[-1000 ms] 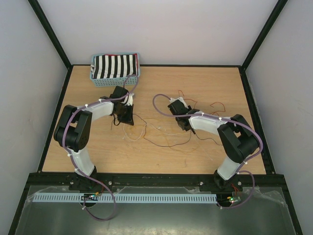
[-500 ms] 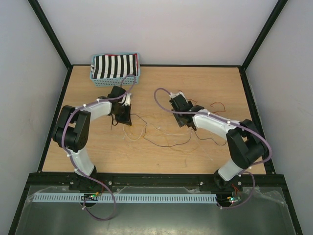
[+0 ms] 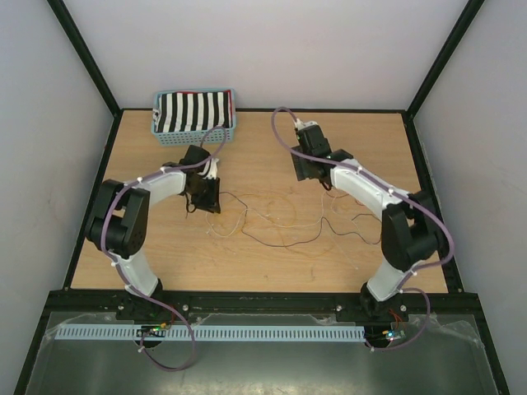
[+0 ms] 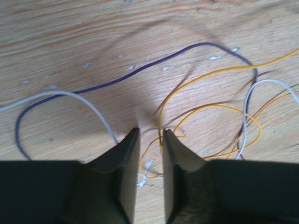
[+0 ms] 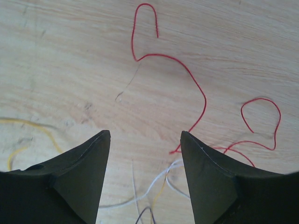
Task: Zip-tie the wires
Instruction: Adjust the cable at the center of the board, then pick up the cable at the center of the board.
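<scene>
**Loose wires lie scattered between the two grippers**

The hair-thin, flexible wires (image 3: 280,243) lie in slack, tangled loops across the middle of the light wooden table (image 3: 165,255), between the arms. A yellow-orange strand (image 4: 210,73), a purple strand (image 4: 154,63) and a white strand (image 4: 70,93) curl before the left gripper (image 4: 150,135). Its jaws are a narrow crack apart, with the yellow-orange strand running into the gap unpinched. The right gripper (image 5: 145,135) gapes wide, holding nothing, near a looping red strand (image 5: 204,100).

Top view: the wires (image 3: 280,222) are way too thin to count or sort by colour. Left wrist: 1 yellow wire (image 4: 160,121) drops in between the fingers (image 4: 124,158), can't tell if it's touching. White wire (image 4: 60,93) runs off the left edge. Right wrist: red wire (image 5: 204,98) ducks behind a finger (image 5: 210,177).
</scene>
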Action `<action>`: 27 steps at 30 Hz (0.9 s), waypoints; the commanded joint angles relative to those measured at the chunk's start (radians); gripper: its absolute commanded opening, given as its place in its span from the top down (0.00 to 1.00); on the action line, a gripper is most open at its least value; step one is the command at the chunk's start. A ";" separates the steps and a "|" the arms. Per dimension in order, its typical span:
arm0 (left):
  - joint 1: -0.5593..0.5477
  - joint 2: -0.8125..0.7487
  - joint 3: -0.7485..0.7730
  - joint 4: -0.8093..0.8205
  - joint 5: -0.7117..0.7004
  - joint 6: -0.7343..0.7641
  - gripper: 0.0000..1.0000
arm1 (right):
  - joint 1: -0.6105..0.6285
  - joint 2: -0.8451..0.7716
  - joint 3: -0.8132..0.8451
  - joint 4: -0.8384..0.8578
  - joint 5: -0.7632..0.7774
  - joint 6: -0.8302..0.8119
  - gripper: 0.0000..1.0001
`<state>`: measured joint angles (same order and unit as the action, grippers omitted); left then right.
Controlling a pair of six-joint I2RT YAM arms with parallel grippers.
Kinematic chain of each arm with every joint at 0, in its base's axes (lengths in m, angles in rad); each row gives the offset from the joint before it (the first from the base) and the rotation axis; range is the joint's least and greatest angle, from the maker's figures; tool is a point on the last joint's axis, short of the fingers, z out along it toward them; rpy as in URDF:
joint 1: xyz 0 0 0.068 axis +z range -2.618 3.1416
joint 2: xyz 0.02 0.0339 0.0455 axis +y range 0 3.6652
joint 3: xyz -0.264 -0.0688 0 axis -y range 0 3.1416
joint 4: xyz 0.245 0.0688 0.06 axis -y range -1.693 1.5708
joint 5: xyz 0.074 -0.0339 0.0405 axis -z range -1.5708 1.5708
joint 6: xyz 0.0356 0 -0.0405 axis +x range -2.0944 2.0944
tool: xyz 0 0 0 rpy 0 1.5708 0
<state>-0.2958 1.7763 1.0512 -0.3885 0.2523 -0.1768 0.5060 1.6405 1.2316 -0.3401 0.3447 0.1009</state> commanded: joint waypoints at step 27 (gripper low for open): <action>0.069 -0.295 0.124 -0.061 0.182 -0.051 0.08 | -0.147 0.074 -0.018 -0.039 0.141 0.081 0.20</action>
<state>-0.2276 1.5040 1.0981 -0.4473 0.3691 -0.2131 0.3706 1.7859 1.2232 -0.3614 0.4416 0.1619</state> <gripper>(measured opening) 0.921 0.782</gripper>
